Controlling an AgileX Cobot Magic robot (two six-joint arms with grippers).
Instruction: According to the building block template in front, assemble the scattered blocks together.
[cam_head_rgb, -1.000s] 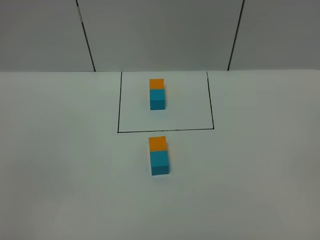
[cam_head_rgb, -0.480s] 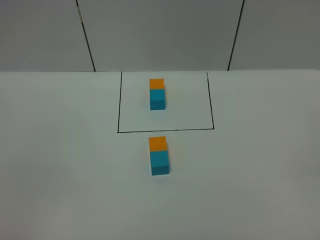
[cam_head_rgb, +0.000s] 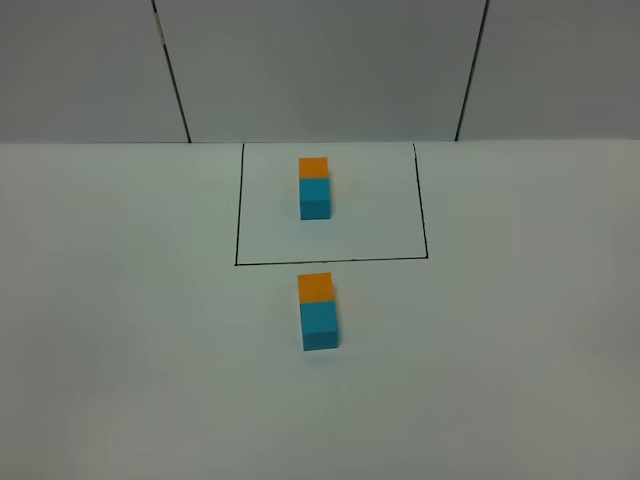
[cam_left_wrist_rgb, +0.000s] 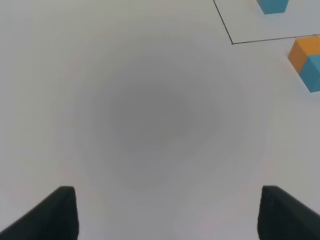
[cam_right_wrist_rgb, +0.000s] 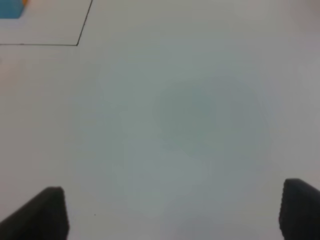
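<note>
Exterior high view shows no arm at all. Both wrist cameras look down on bare table (cam_head_rgb: 120, 330): left gripper (cam_left_wrist_rgb: 167, 215) spread wide, holding nothing; right gripper (cam_right_wrist_rgb: 172, 215) the same. Two pairs of cubes: the building block template (cam_head_rgb: 314, 187) inside its black frame (cam_head_rgb: 237, 215) toward the far edge, the scattered blocks (cam_head_rgb: 318, 311) joined, orange behind teal, just nearside of it. Fingertips are cropped.

High front view down on table (cam_head_rgb: 120, 350), wrist views close above it, sharing black frame (cam_head_rgb: 330, 261)
</note>
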